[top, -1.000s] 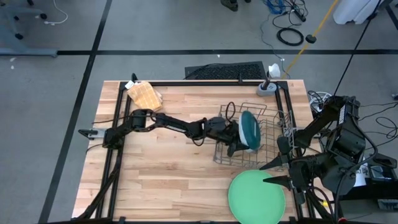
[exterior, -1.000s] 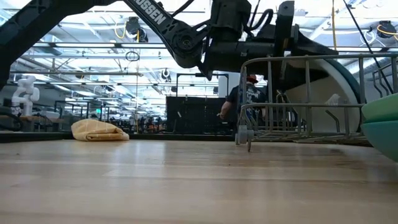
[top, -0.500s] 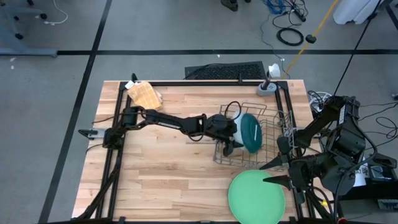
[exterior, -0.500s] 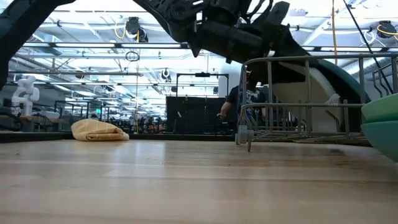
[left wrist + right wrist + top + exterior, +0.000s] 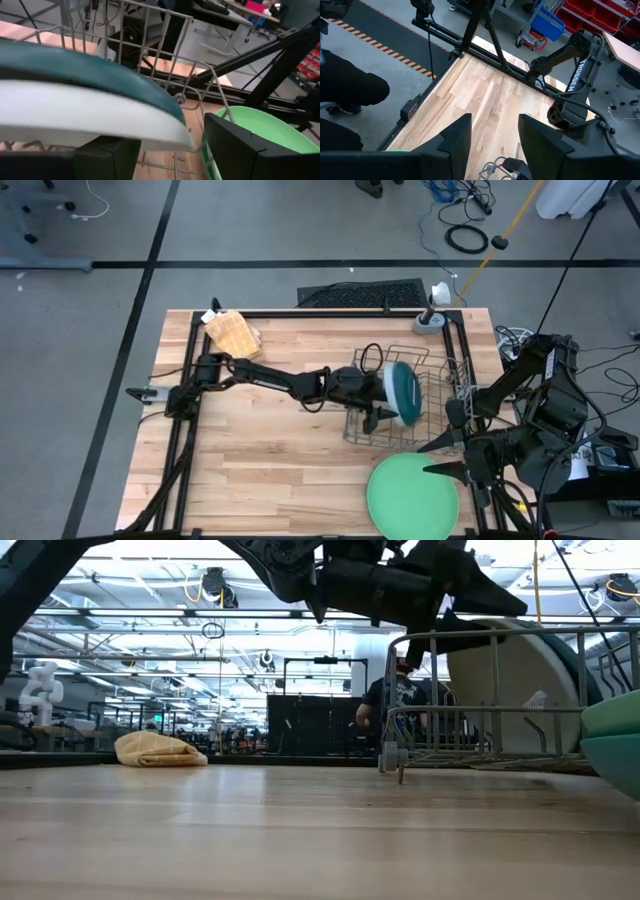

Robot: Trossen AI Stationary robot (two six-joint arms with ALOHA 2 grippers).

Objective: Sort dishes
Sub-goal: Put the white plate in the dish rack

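The left arm stretches across the table, its gripper (image 5: 381, 402) spread around a teal plate (image 5: 404, 392) standing on edge in the wire rack (image 5: 432, 420). The right gripper (image 5: 491, 140) hangs spread near the table's right edge, beside the light green plate (image 5: 412, 492) lying flat at the near edge.

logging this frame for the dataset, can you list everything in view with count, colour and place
teal plate: 1, dark teal, on edge in the wire rack
white plate: 1, pale grey-white, against the teal plate, in the left gripper's open fingers
light green plate: 1, flat at the table's near edge, right of centre
wire rack: 1, grey, right half of the table
cloth: 1, tan, far left corner
table: 1, light wood
left gripper: at the rack
right gripper: beside the table's right edge, open
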